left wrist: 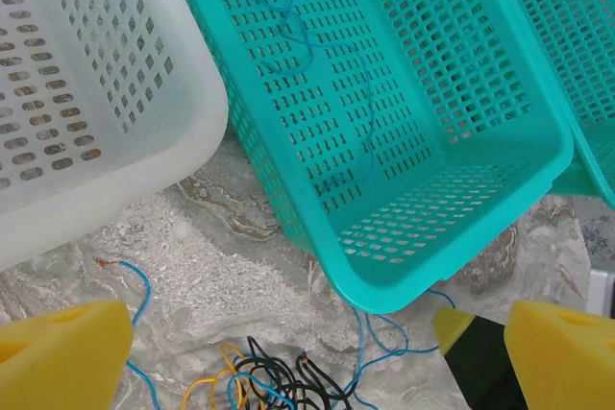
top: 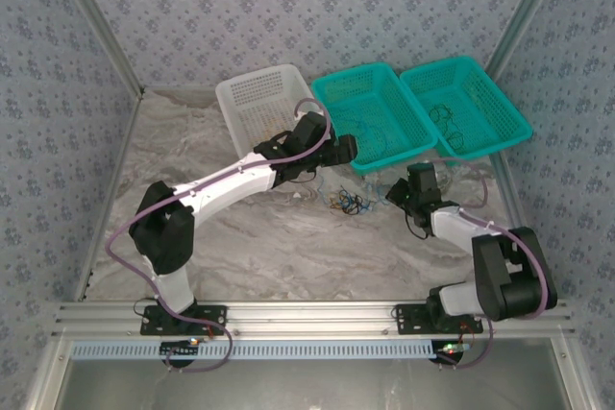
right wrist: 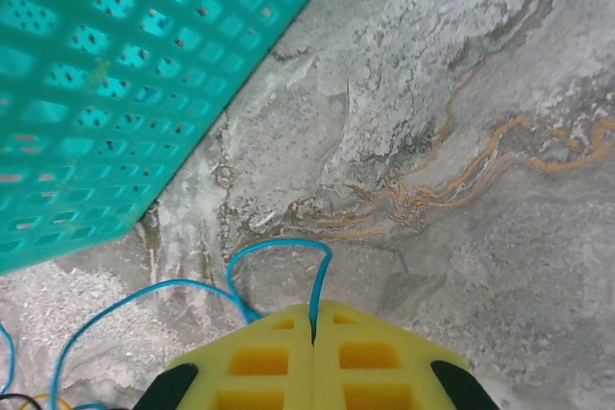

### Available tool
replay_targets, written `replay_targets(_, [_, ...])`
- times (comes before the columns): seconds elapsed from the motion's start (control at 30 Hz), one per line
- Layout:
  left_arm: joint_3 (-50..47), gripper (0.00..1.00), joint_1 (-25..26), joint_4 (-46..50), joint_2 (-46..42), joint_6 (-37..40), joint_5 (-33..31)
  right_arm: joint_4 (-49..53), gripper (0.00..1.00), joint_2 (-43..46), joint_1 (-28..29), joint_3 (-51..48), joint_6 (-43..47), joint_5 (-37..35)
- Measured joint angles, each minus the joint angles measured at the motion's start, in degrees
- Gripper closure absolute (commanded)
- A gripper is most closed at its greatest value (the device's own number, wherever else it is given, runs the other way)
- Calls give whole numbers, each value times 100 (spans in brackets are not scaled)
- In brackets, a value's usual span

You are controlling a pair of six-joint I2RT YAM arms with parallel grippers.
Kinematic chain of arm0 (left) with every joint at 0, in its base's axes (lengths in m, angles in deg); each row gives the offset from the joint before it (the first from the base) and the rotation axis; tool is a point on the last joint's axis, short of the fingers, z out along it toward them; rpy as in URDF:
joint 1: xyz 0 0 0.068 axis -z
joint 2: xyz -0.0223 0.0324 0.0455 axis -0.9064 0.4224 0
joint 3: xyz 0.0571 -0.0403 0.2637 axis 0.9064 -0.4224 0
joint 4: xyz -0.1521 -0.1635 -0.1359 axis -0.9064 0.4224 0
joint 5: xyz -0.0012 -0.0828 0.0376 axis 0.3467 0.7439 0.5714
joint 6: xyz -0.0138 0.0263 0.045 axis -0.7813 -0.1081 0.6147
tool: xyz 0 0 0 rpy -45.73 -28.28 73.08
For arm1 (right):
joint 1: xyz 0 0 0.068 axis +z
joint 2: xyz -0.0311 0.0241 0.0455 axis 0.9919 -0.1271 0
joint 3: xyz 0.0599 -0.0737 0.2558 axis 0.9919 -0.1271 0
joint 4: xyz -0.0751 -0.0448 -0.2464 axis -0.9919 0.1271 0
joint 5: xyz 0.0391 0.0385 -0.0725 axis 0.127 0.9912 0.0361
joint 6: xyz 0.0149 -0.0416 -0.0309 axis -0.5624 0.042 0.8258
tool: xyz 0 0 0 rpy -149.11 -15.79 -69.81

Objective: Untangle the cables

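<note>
The cables (top: 348, 203) lie as a small clump of yellow, blue and black wires on the marble table between the two arms. In the left wrist view the clump (left wrist: 274, 376) sits at the bottom, between the yellow pads. My left gripper (top: 348, 149) hovers open above and behind the clump, near the teal basket. My right gripper (top: 396, 191) is shut on a blue wire (right wrist: 279, 256), which loops out from between its pads (right wrist: 259, 357) and trails left toward the clump.
A white basket (top: 261, 103) stands at the back, with two teal baskets (top: 377, 114) (top: 466, 103) to its right; both hold thin wires. The middle basket's near corner (left wrist: 404, 276) hangs close over the clump. Open marble lies in front.
</note>
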Motion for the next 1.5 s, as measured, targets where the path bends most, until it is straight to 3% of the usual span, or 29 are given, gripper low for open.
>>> replay_targets(0.6, [0, 1, -90, -195, 129, -96, 363, -321, 100, 2124, 11, -688, 638, 2])
replay_targets(0.83, [-42, 1, -116, -706, 278, 404, 925, -363, 100, 2933, 9, -691, 1156, 407])
replay_targets(1.2, [-802, 1, -140, -1867, 278, 1886, 2109, -372, 100, 3178, 9, -557, 1572, 1537])
replay_targets(1.5, [-1681, 3, -199, -2706, 240, 1941, 2614, -579, 100, 3206, 9, -315, 1519, 2116])
